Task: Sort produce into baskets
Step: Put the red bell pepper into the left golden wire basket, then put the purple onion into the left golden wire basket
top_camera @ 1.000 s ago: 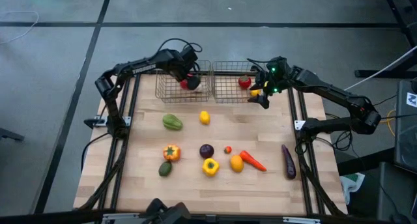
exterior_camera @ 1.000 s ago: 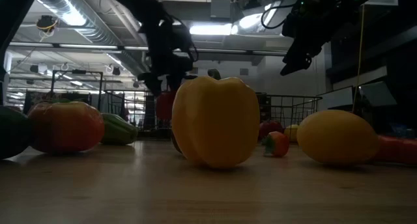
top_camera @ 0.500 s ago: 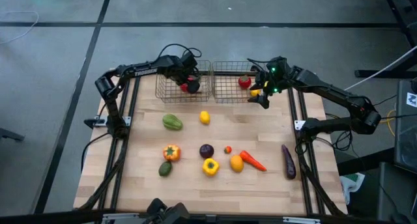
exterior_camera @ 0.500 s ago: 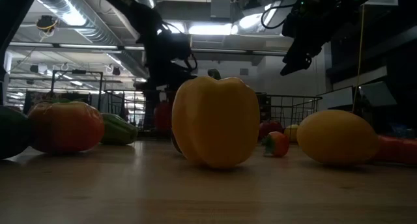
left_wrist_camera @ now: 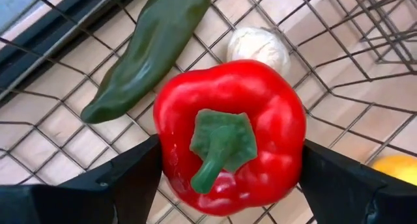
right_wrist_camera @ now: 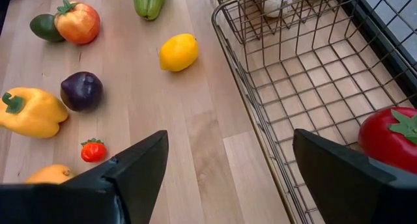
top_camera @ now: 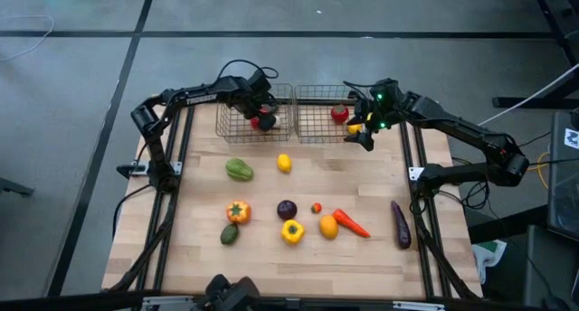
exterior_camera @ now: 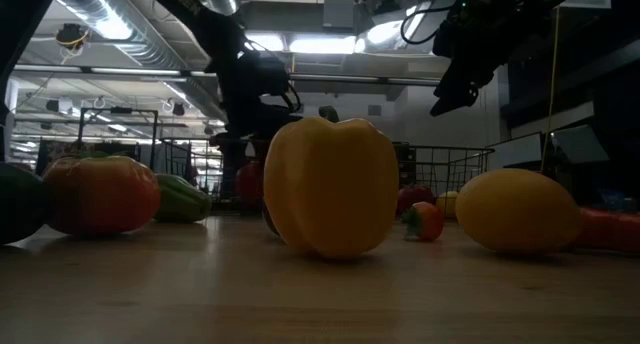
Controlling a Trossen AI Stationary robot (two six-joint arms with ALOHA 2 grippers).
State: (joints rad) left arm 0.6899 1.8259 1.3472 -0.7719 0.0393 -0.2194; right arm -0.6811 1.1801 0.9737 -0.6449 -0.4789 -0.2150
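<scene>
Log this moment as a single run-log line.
left gripper: in left basket, fingers around red pepper | right gripper: open, beside right basket

The right gripper (right_wrist_camera: 228, 178) has its jaws wide apart above the bench (right_wrist_camera: 195, 139). Beyond one jaw lie a small tomato (right_wrist_camera: 93, 150) and a yellow pepper (right_wrist_camera: 31, 112). Beside the other jaw, a red tomato (right_wrist_camera: 389, 138) sits inside the wire basket (right_wrist_camera: 306, 81).
</scene>
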